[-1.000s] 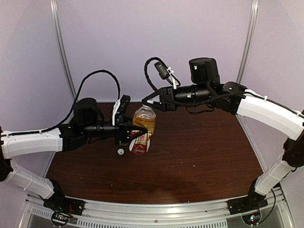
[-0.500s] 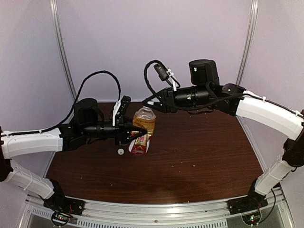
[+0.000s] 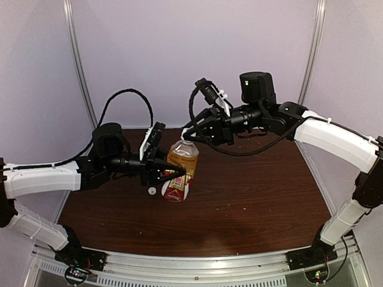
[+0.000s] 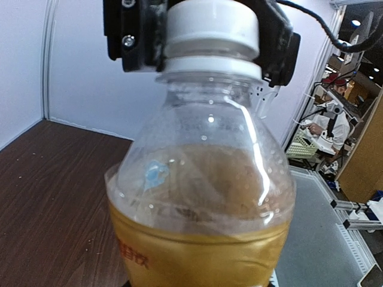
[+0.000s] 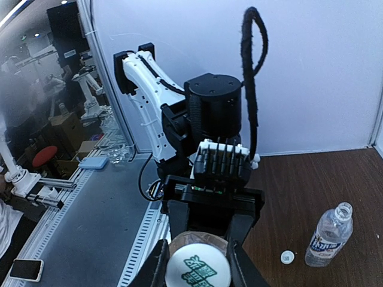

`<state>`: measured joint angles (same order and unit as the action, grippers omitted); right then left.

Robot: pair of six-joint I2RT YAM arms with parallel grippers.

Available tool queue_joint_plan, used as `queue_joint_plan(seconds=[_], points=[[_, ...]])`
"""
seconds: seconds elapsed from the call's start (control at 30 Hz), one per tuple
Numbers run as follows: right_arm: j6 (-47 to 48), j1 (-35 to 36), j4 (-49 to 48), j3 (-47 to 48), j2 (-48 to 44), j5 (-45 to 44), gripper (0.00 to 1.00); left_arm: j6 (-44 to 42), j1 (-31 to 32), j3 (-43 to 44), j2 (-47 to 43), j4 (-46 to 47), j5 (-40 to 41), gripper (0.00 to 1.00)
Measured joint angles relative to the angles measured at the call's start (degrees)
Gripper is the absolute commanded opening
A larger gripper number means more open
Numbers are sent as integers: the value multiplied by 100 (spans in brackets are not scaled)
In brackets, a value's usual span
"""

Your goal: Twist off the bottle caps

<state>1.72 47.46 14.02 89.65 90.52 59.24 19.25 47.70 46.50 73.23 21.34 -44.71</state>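
The right claw (image 3: pixel 190 135) was clamped from the side on the white cap (image 5: pixel 198 270) of the amber bottle (image 4: pixel 203 197), with one finger pressed to each side of it. The left claw (image 3: pixel 169 173) gripped that bottle around its labelled lower body, in the air above the table (image 3: pixel 251 191). The clear bottle (image 5: pixel 328 235) stood uncapped on the table, its loose cap (image 5: pixel 286 257) lying just beside it.

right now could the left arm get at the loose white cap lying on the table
Probably not yet. The loose cap lies uncovered well below the left gripper, but that gripper is shut on the amber bottle, while the right gripper clamps the bottle's cap.
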Motion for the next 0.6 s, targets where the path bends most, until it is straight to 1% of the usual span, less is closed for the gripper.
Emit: queue_joint_plan(seconds=[0.17, 0.4, 0.53, 0.6], points=[[468, -61, 184, 304, 245, 750, 23, 232, -22, 0, 94, 291, -461, 36], [610, -90, 249, 321, 278, 944, 24, 319, -24, -2, 125, 321, -656, 36], [590, -90, 245, 321, 275, 922, 30, 326, -24, -2, 138, 356, -654, 36], [553, -90, 234, 319, 269, 881, 36, 328, -24, -7, 138, 369, -647, 36]])
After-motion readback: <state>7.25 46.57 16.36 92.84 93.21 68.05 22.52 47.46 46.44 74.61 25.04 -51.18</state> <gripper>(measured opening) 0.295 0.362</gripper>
